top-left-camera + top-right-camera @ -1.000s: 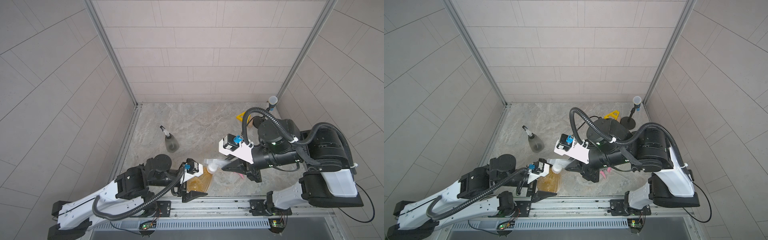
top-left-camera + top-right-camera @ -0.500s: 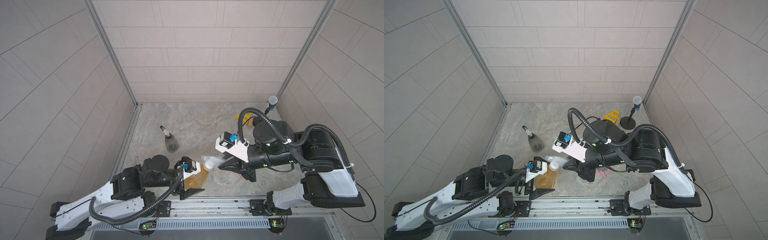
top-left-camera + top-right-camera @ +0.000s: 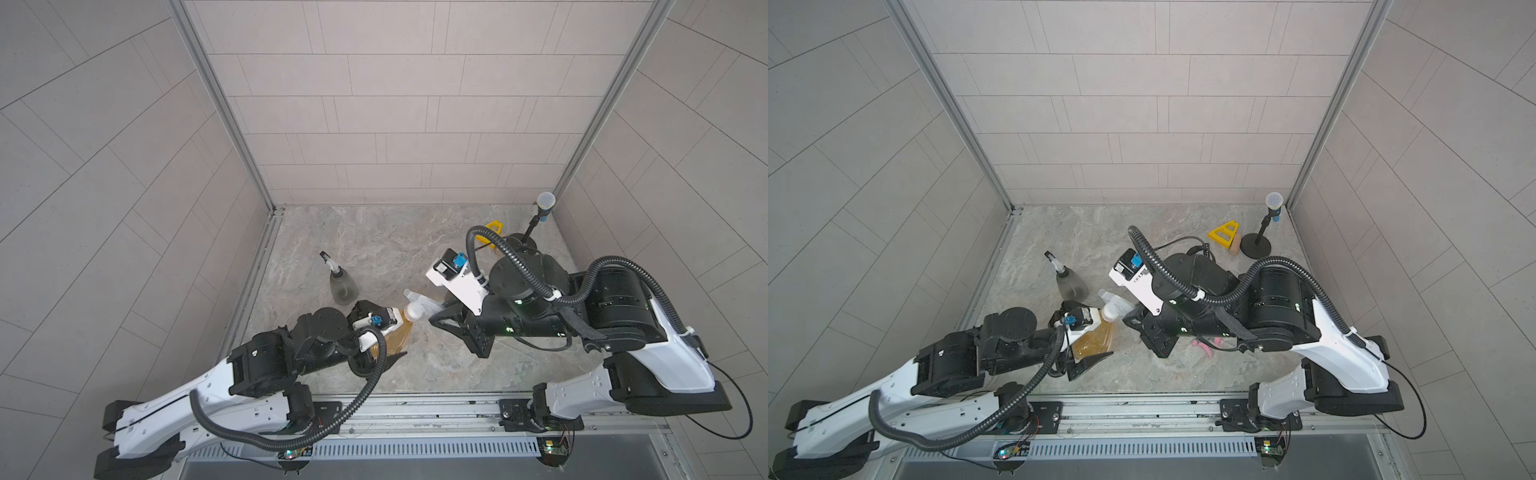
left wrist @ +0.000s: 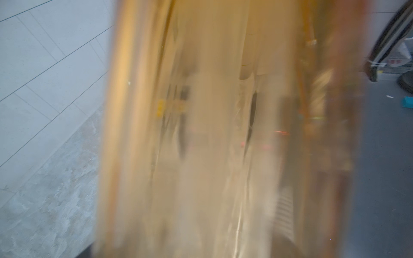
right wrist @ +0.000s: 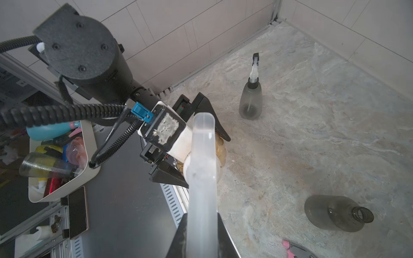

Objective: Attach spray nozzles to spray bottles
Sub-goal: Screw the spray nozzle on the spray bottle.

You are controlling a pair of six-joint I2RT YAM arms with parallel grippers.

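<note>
An amber spray bottle (image 3: 397, 337) (image 3: 1094, 341) (image 5: 221, 150) stands near the front edge, with my left gripper (image 3: 399, 332) (image 3: 1100, 332) (image 5: 207, 163) shut on its body. It fills the left wrist view (image 4: 212, 134). A translucent whitish spray nozzle (image 3: 417, 305) (image 3: 1114, 306) (image 5: 202, 156) sits on its neck, and my right gripper (image 3: 434, 313) (image 3: 1129, 316) (image 5: 202, 223) is shut on it. A grey bottle (image 3: 343, 286) (image 3: 1072, 284) (image 5: 250, 100) stands behind with a white-and-black nozzle on it. Another grey bottle (image 5: 335, 213) stands upright with an open neck. A pink-and-grey nozzle (image 3: 1204, 345) (image 5: 288, 246) lies under my right arm.
A microphone stand (image 3: 536, 224) (image 3: 1262, 237) and a yellow triangle (image 3: 490, 230) (image 3: 1224, 233) stand at the back right. Tiled walls close three sides. Off the table's front, a white bin (image 5: 89, 143) of bottles and a phone (image 5: 77, 212).
The amber bottle and the nozzle on it have shifted a little away from the front edge, both arms moving with them. Both grips stay as they were.
</note>
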